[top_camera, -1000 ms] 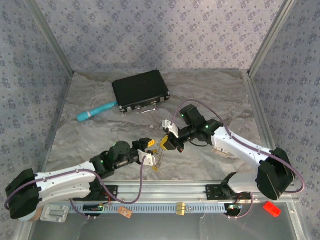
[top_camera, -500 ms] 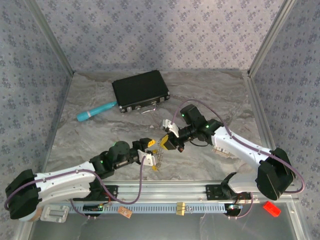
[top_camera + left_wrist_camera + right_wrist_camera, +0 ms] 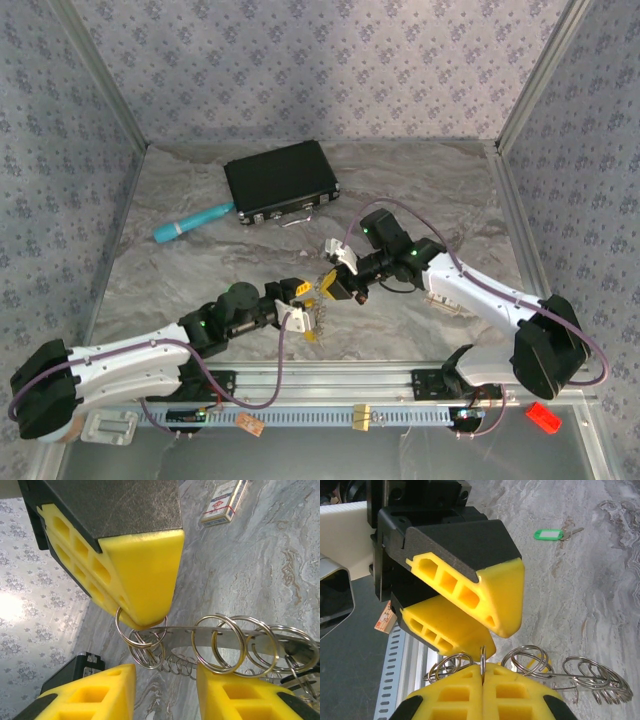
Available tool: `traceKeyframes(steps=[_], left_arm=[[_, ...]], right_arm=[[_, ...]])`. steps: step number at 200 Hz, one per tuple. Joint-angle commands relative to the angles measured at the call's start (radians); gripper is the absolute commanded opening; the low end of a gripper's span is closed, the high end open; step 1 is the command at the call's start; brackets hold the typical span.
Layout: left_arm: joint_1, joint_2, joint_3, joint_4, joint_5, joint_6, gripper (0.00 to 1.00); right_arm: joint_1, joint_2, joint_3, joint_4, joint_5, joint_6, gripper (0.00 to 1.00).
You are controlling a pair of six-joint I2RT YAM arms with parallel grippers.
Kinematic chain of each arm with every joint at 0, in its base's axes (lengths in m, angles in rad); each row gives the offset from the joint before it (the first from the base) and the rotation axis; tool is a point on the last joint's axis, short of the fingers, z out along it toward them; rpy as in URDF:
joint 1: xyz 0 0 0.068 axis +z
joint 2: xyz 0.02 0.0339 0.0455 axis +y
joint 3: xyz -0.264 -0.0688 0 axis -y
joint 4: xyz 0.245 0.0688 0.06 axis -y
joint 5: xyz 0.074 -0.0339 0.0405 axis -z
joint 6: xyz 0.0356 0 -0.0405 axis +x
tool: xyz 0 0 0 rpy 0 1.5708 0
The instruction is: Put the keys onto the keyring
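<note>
Left gripper [image 3: 166, 674]: its yellow foam-padded jaws stood partly apart. Loose rings hung in the gap between them, and nothing was clamped.
Right gripper [image 3: 482, 676]: its yellow pads were pressed together, pinching the edge of a thin wire split ring [image 3: 482, 656].
Grey metal keyring [image 3: 181, 629]: it was held up off the table between the two grippers. From the left wrist it showed edge-on as a flat band, with several more wire rings strung along it.
Small key with a green plastic tag [image 3: 550, 534]: it lay flat on the table, well apart from both grippers and from the keyring.
Grey marbled table [image 3: 190, 275]: both arms met over its near middle.
Black rectangular case [image 3: 280, 181]: it sat closed toward the far side.
Teal pen-shaped object [image 3: 192, 224]: it lay just to the left of the case.
Small red-and-white box [image 3: 223, 502]: it lay on the table beyond the keyring.
</note>
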Motion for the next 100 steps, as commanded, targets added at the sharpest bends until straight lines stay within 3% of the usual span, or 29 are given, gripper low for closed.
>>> traceKeyframes(steps=[1, 100], left_arm=[[-0.01, -0.023, 0.011, -0.009, 0.032, -0.013, 0.37], [-0.01, -0.008, 0.025, -0.022, 0.04, 0.007, 0.41]], right_arm=[[-0.007, 0.009, 0.01, 0.021, 0.003, 0.02, 0.0], [-0.007, 0.02, 0.019, 0.029, -0.001, 0.043, 0.0]])
